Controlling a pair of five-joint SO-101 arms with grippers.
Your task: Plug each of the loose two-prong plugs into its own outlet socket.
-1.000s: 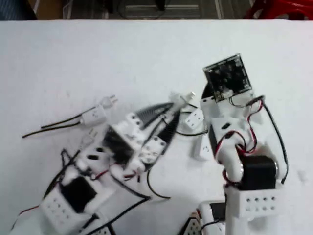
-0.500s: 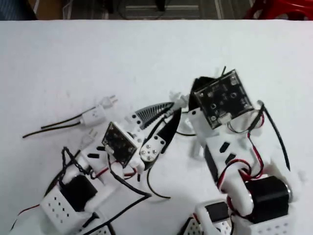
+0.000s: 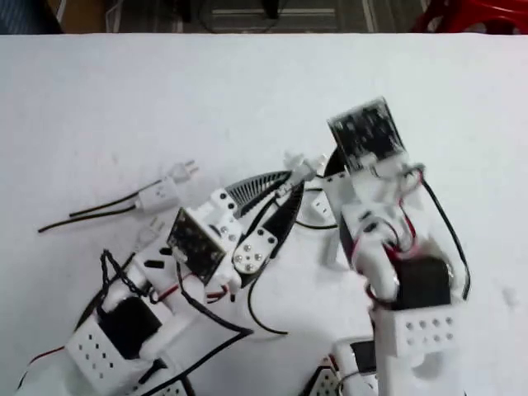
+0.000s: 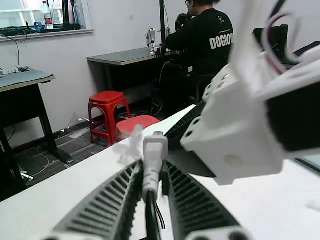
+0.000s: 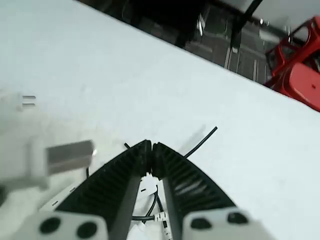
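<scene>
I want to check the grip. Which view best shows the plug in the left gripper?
The left wrist view: the plug stands clamped between the fingers of the left gripper, close up. The high view shows it small, at the fingertips.

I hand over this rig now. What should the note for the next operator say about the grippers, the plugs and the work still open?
Left gripper: shut on a white plug, close to the right arm.
Right gripper: fingertips together over the table, with nothing between them.
Other two plugs: loose on the table, in neither gripper.
White socket block: beside the right arm.
Done: no plug visibly seated.
Left: all three plugs.
</scene>
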